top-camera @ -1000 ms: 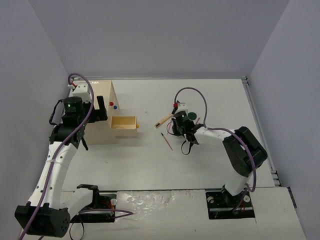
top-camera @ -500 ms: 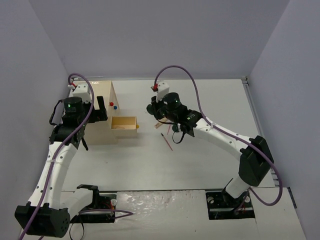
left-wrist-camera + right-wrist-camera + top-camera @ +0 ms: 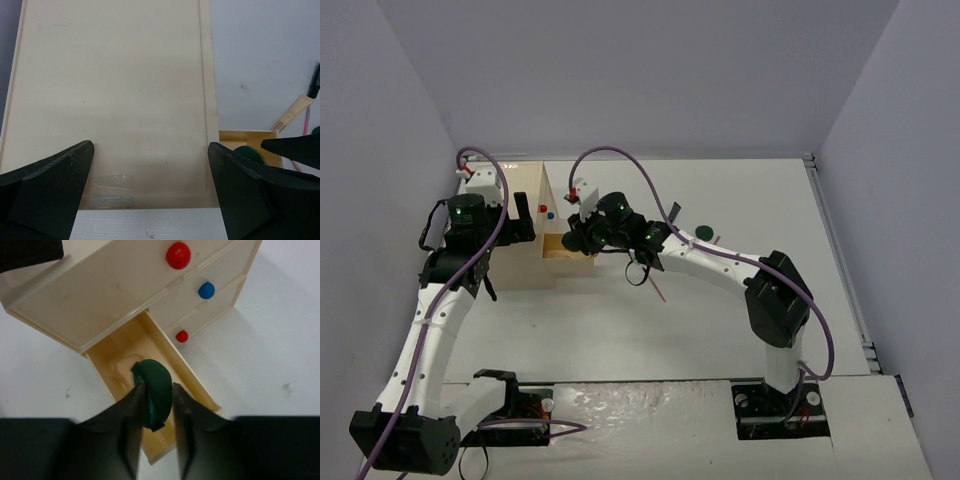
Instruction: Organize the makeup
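Observation:
A dark green round compact (image 3: pixel 154 374) stands on edge between the fingers of my right gripper (image 3: pixel 157 387), right above the open drawer (image 3: pixel 112 360) of the beige box (image 3: pixel 90 295). The jaws are slightly apart: the left finger touches the compact and a thin gap shows at the right finger. From above, this gripper (image 3: pixel 578 238) hangs over the drawer (image 3: pixel 568 258). My left gripper (image 3: pixel 150 147) is wide open over the box top (image 3: pixel 115 90), holding nothing. A second green compact (image 3: pixel 705 232), a red pencil (image 3: pixel 656 286) and a wooden-handled brush (image 3: pixel 292 112) lie on the table.
The box (image 3: pixel 525 195) stands at the back left with red (image 3: pixel 178 255), blue (image 3: pixel 206 290) and small red (image 3: pixel 182 336) knobs on its shut drawers. A pink pencil (image 3: pixel 306 120) lies beside the brush. Grey walls enclose the table on three sides.
My right arm has swung left from the table's middle to the open drawer, carrying the green compact. Its jaws have parted a little. The left arm has not moved.

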You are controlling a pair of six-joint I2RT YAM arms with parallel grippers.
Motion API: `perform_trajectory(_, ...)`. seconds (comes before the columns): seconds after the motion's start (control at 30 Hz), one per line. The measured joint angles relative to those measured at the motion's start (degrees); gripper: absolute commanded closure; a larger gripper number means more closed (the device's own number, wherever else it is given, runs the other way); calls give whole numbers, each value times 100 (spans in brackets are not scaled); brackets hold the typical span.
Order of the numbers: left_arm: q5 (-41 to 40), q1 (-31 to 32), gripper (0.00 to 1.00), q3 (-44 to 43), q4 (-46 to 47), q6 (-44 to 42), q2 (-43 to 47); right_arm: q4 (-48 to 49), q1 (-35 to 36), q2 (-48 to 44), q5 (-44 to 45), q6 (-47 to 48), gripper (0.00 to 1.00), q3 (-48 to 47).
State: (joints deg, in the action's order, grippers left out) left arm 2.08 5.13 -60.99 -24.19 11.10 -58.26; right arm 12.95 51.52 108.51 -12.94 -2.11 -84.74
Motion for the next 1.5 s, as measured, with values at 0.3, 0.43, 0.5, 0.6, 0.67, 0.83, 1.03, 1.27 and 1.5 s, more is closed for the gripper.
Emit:
perform_trajectory(0.3,0,0,3,0,3,0,-2,4,22,101,198,282,40,-69)
perform_trajectory(0.43,0,0,3,0,3,0,-2,9,-32,-64,719,378,40,8)
perform_trajectory(0.5,0,0,3,0,3,0,-2,36,-157,-285,1198,347,40,207)
perform_trajectory(0.6,0,0,3,0,3,0,-2,88,-642,-717,1815,77,39,676)
perform_trajectory(0.67,0,0,3,0,3,0,-2,128,-1181,-938,2124,-118,40,1021)
perform_trajectory(0.83,0,0,3,0,3,2,-3,170,-2567,-1043,2489,-498,44,1747)
perform_trajectory(1.03,0,0,3,0,6,0,-8,64,-3145,-636,2360,-701,54,2067)
perform_trajectory(1.27,0,0,3,-5,30,0,-33,77,-3339,37,1847,-666,61,2044)
perform_trajectory(1.5,0,0,3,-7,46,0,-48,16,-3429,459,1545,-623,62,1785)
